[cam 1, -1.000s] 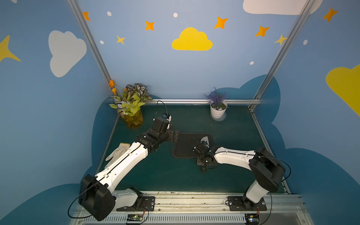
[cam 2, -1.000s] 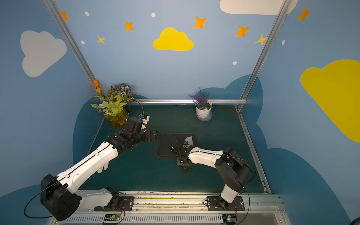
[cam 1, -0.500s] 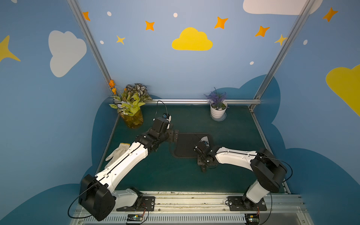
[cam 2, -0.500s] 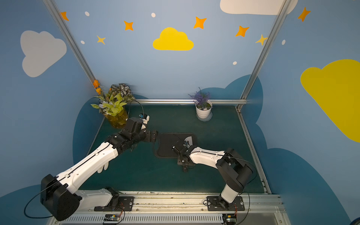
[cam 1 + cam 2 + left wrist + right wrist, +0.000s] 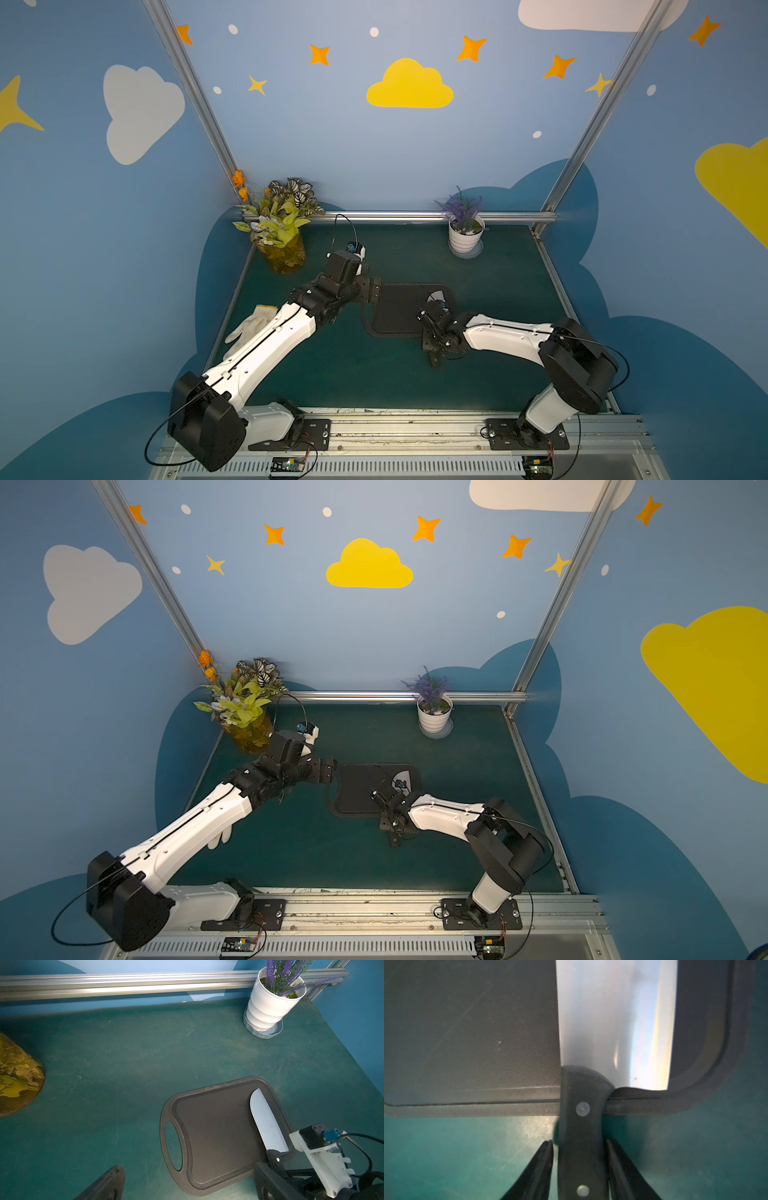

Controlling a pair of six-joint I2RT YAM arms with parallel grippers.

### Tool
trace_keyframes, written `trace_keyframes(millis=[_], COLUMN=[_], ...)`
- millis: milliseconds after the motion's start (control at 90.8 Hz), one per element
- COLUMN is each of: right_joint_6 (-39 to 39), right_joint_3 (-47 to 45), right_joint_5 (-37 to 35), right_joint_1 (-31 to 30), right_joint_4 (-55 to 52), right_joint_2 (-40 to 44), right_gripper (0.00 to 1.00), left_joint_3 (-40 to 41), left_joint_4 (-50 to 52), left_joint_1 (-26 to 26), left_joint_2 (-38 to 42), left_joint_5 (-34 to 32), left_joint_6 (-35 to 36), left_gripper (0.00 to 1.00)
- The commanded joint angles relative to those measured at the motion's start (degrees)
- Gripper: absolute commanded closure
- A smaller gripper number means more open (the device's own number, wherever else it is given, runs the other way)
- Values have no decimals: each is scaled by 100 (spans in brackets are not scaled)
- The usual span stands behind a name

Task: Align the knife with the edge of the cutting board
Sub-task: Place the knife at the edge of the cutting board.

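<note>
left arm (image 5: 270, 345) and right arm (image 5: 507, 336) are stretched low to the board (image 5: 207, 1136).
knife (image 5: 267, 1124) is laid flat by the rim opposite the slot; right gripper (image 5: 579, 1141) is narrowly parted about its handle; left gripper (image 5: 372, 291) is held wide at the slot end.

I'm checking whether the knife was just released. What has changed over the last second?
Hardly anything: the right arm shifted slightly at the elbow, the right hand staying at the handle of the knife. The earlier views are too coarse to show a release; now a sliver of gap shows between one finger and the handle. Knife, cutting board and open left hand stayed put.
</note>
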State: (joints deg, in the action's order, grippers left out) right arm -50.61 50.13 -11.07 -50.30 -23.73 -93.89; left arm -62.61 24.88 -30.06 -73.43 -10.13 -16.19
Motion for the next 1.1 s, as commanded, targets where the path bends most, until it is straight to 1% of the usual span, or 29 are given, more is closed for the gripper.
trace_keyframes(millis=[0, 143, 341, 550, 749, 1090], right_joint_6=[-32, -2, 50, 220, 309, 529], right_joint_3=[-247, -136, -51, 298, 416, 526], right_joint_5=[-119, -181, -351, -897, -1091, -946], right_joint_1=[117, 74, -27, -265, -331, -264], right_joint_4=[-218, -317, -422, -991, -1238, -1220], right_joint_2=[-393, -479, -381, -162, -118, -87], right_gripper=[60, 67, 86, 100, 100, 100], left_joint_3=[-67, -67, -67, -67, -67, -67], left_joint_4=[107, 104, 113, 118, 120, 123], left_joint_1=[-10, -2, -8, -7, -6, -5], left_joint_2=[31, 31, 35, 38, 30, 8], left_joint_5=[-33, -42, -72, -98, -121, -154], left_joint_6=[67, 71, 77, 89, 94, 115], left_gripper=[0, 0, 0, 0, 0, 0])
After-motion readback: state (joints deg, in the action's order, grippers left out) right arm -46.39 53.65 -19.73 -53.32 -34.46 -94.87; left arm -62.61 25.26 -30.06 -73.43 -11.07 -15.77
